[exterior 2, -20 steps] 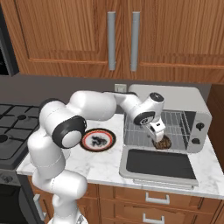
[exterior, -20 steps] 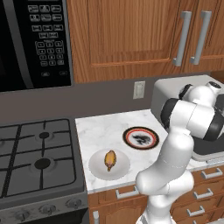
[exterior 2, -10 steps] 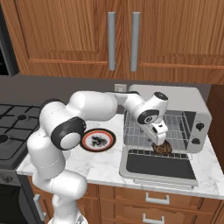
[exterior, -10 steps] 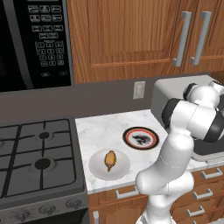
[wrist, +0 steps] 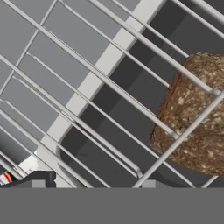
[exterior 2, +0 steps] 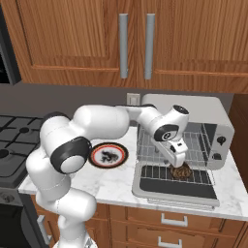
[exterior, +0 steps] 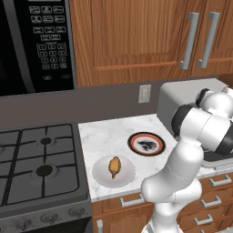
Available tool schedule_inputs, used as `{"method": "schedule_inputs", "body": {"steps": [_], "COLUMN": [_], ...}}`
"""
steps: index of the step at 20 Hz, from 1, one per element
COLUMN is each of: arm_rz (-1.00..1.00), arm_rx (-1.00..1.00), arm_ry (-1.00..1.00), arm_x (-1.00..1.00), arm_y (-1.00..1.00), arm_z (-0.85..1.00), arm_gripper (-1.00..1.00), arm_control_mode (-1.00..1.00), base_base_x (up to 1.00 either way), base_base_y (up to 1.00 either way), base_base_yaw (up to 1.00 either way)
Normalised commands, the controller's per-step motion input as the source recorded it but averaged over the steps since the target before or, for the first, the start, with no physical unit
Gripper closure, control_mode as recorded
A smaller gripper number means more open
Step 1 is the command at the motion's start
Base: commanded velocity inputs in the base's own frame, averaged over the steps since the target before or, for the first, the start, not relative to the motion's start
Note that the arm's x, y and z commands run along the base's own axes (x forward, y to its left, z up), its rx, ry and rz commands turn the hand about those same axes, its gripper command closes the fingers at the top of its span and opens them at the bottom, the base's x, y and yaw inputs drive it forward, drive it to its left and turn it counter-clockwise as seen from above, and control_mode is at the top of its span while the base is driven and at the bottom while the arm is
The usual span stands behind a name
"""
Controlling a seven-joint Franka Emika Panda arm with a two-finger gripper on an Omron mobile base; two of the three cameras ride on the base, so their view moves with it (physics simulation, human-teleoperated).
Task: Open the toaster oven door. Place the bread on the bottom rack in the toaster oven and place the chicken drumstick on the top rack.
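The boxy silver-grey toaster oven (exterior 2: 193, 109) stood on the white marble worktop (exterior: 109, 136) with its dark-glass, silver-framed door (exterior 2: 177, 186) folded down flat toward the front. Inside, two thin silver wire racks were visible: the top rack (exterior 2: 193, 143) higher up, and the bottom rack (exterior 2: 160, 172) pulled forward over the lowered door. The small dark brown lumpy bread (exterior 2: 181, 171) lay on the bottom rack near its front edge. In the hand view the bread (wrist: 194, 113) appeared through the wires of a rack, rough and brown, to the right.

The white arm reached into the oven mouth, and its pincer (exterior 2: 178, 157) pointed downward just above the bread. Whether its fingers touched the bread, or how far apart they stood, could not be told, since the hand body hid them.

The elongated golden-orange chicken drumstick (exterior: 114, 166) rested on a plain white round plate (exterior: 99, 175) on the worktop, beside the black gas hob (exterior: 36, 164). A second round plate with a dark rim and a dark printed design in its middle sat between it and the oven.
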Motion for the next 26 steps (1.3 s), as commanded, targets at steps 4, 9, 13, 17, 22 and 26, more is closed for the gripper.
{"method": "schedule_inputs", "body": {"steps": [4,9,13,17,22,26], "arm_rz": [0.00,0.00,0.00,0.00,0.00,0.00], "arm_rx": [-0.05,-0.06,-0.06,-0.06,-0.04,0.00], "arm_ry": [0.07,0.08,0.08,0.08,0.08,0.07], "arm_x": [-0.81,-0.81,-0.83,-0.87,-0.74,-0.61], "arm_y": [0.14,0.16,0.17,0.16,0.13,0.01], "arm_z": [-0.94,-0.94,-0.94,-0.94,-0.78,-0.38], "arm_gripper": [1.00,1.00,1.00,1.00,1.00,1.00], "arm_control_mode": [-1.00,-1.00,-1.00,-1.00,-1.00,-1.00], "base_base_x": [0.00,0.00,0.00,0.00,0.00,0.00], "base_base_y": [0.00,0.00,0.00,0.00,0.00,0.00], "base_base_yaw": [0.00,0.00,0.00,0.00,0.00,0.00]}}
